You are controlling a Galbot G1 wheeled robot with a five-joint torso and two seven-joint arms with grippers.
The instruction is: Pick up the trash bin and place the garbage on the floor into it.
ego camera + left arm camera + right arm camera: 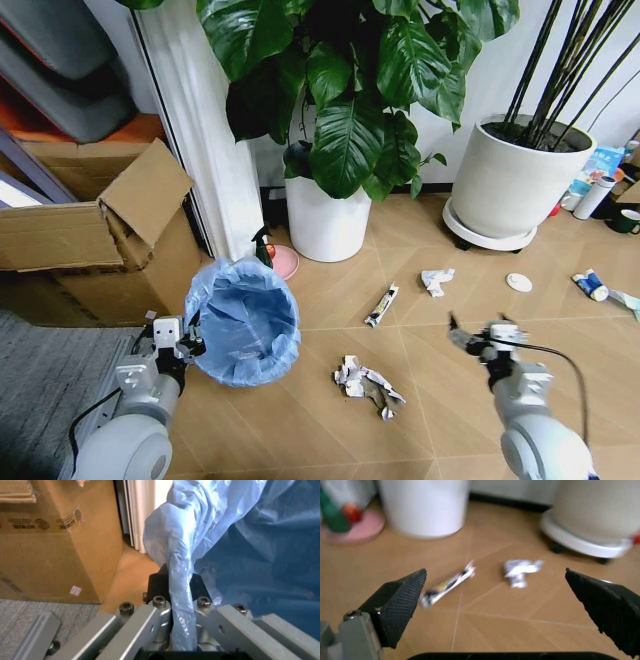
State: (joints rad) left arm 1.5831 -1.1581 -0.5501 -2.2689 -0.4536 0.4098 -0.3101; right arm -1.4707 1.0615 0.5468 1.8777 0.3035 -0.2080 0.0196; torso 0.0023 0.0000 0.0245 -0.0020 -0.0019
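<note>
Far left, a brown cardboard box (pixel 95 235) with an open flap stands on the wood-pattern floor (pixel 330 430), grey carpet (pixel 40 385) in front of it. Left gripper (pixel 184 340) is low at the left, fingers (pixel 159 583) closed on the rim of the trash bin (pixel 243 322); the left wrist view shows crinkled light-blue bag plastic pinched between the black pads. The bin is small and round, its blue liner bunched over the rim, mouth tilted toward the camera, just right of the box.

Behind it a pink round dish (pixel 284 262) sits by a smooth white plant pot (pixel 328 222) with broad green leaves. On the floor, moving right: a crumpled white-grey wrapper (pixel 367 383) nearest the robot, a thin flat stick-shaped wrapper (pixel 381 305), a small wad of crumpled white paper (pixel 435 281), a flat white disc (pixel 519 283), crushed blue-white packaging (pixel 590 285) at the far right. A large white pot (pixel 505 180) on a wheeled tray stands behind.

Right gripper (pixel 472 338) hovers low at the right, textured black fingers (pixel 402 600) spread wide, holding nothing; stick wrapper and paper wad lie on the floor beyond them.
</note>
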